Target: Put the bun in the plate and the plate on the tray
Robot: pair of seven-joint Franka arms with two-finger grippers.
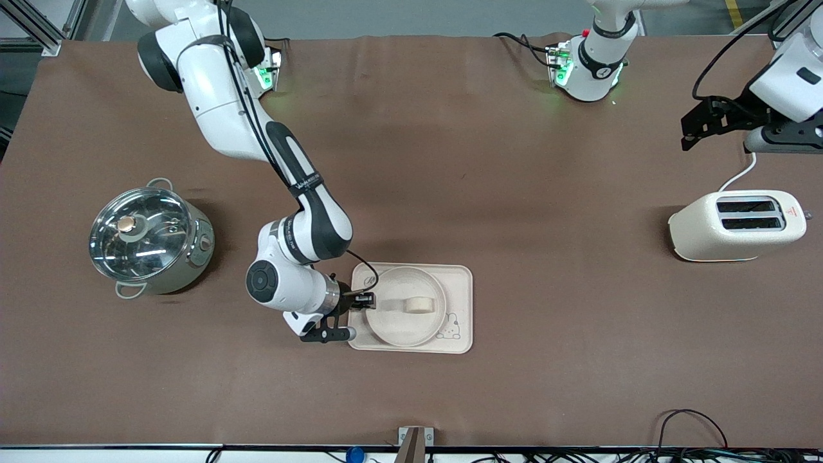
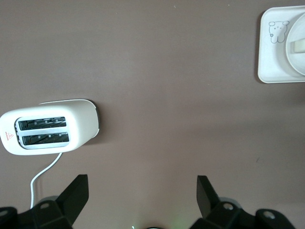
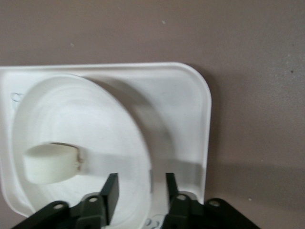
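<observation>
The bun lies in the round plate, and the plate sits on the rabbit tray. My right gripper is low at the plate's rim on the side toward the right arm's end of the table. In the right wrist view its fingers stand one on each side of the plate's rim with gaps, open, over the tray, with the bun beside them. My left gripper waits open and empty, high over the table near the toaster.
A cream toaster with a white cord stands toward the left arm's end of the table and also shows in the left wrist view. A steel pot with a glass lid stands toward the right arm's end. Brown cloth covers the table.
</observation>
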